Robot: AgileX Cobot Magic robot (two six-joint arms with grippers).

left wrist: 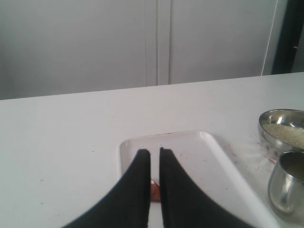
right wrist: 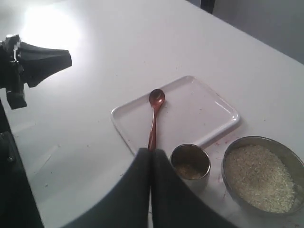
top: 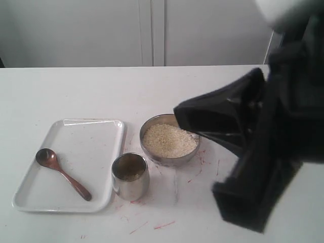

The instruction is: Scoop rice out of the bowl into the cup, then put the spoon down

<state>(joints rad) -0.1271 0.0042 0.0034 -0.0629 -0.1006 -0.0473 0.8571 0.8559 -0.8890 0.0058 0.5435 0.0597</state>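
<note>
The spoon (top: 63, 174) lies flat on the white tray (top: 86, 132), round end toward the far left, touched by no gripper. Just right of the tray stands the cup (top: 130, 177), with a little rice (right wrist: 187, 171) at its bottom. Behind it and to the right is the bowl (top: 144, 147), holding a mound of rice (top: 169, 140). My right gripper (top: 178, 117) hangs shut and empty above the bowl's right side. My left gripper (left wrist: 155, 151) is out of the exterior view. It is nearly closed to a thin slit and holds nothing, and the spoon (left wrist: 154, 190) shows through the slit.
The white table (top: 76, 86) runs back to a pale wall with cabinet doors. Faint red marks lie on the table round the cup and bowl. My right arm's dark bulk (top: 263, 172) covers the table's right part. The left gripper (right wrist: 69, 59) shows left of the tray (right wrist: 199, 109) in the right wrist view.
</note>
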